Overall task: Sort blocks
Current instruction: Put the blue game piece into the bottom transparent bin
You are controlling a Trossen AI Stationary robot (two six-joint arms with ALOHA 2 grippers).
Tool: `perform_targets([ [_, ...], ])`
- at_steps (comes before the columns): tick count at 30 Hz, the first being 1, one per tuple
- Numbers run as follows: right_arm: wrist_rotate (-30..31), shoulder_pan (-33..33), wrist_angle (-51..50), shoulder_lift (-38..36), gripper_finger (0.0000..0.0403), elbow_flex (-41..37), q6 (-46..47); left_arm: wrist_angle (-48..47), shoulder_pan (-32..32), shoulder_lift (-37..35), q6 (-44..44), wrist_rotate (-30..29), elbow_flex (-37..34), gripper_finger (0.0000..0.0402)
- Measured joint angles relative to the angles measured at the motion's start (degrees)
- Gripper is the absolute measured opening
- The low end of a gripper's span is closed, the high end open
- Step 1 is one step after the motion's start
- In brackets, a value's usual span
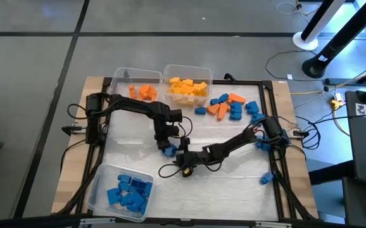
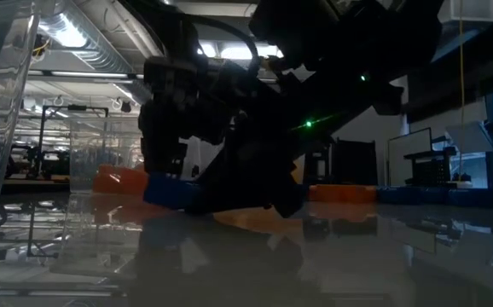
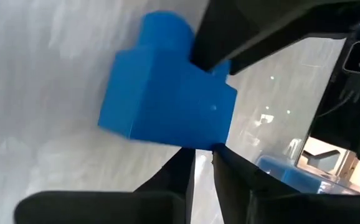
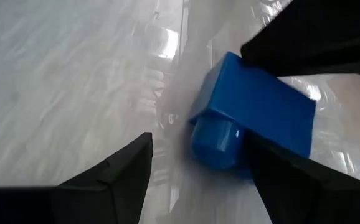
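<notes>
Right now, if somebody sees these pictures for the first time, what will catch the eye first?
Probably the two dark arms meeting mid-table, where the left gripper is at one edge of a blue block, its fingers nearly shut. Next, the sorted bins: blue blocks in the near-left bin, orange blocks and yellow blocks at the far edge, beside an unsorted blue-and-orange pile.
</notes>
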Motion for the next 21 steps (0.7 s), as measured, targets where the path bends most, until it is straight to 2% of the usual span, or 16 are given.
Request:
perform_targets([
  [10, -0.1, 0.0, 0.7, 0.0, 0.0259, -0.1, 0.5, 4.7, -3.4, 0.0, -1.0, 1.2, 0.0, 0.0037],
  [21, -2.2, 0.0, 0.6, 0.0, 0.0259, -0.1, 0.2, 4.4, -5.8, -0.1, 2.7, -0.7, 0.0, 0.0092],
])
